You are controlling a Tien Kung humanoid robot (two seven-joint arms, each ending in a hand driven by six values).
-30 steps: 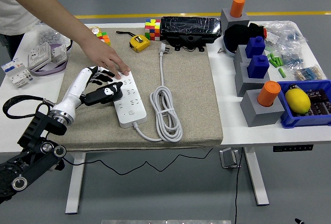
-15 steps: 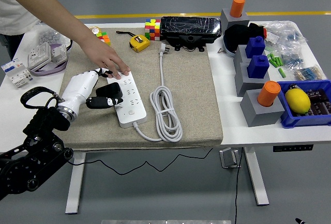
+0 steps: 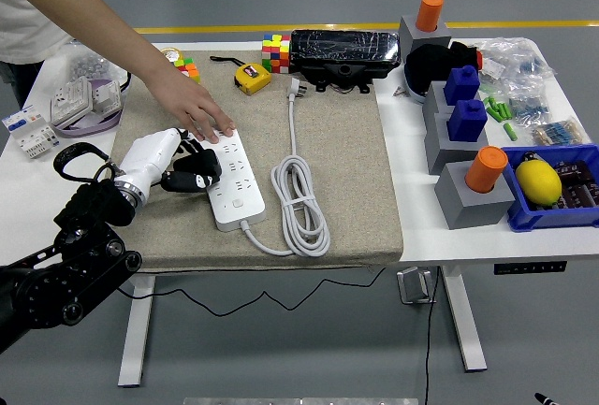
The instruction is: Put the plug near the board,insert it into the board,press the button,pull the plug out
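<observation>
White plastic marks the power strip (image 3: 231,179), which lies lengthwise on a beige mat (image 3: 346,171) spread over the table (image 3: 468,237). Its cable (image 3: 301,207) is looped in a coil just to its right, and from there a straight run is led up to the strip's own plug (image 3: 295,88), which lies near the mat's far edge, well apart from the strip and touched by nothing. The strip's far end is pressed down by a person's hand (image 3: 198,106), reaching in from the upper left, apparently so that the strip is kept from sliding. The left hand (image 3: 178,166) of the robot is placed against the strip's left edge, its dark fingers (image 3: 197,173) curled together over or beside the sockets; a black plug is gripped there. No right hand is seen. Judged from this layout, the black plug has already been brought near the strip, so the first step seems done.
</observation>
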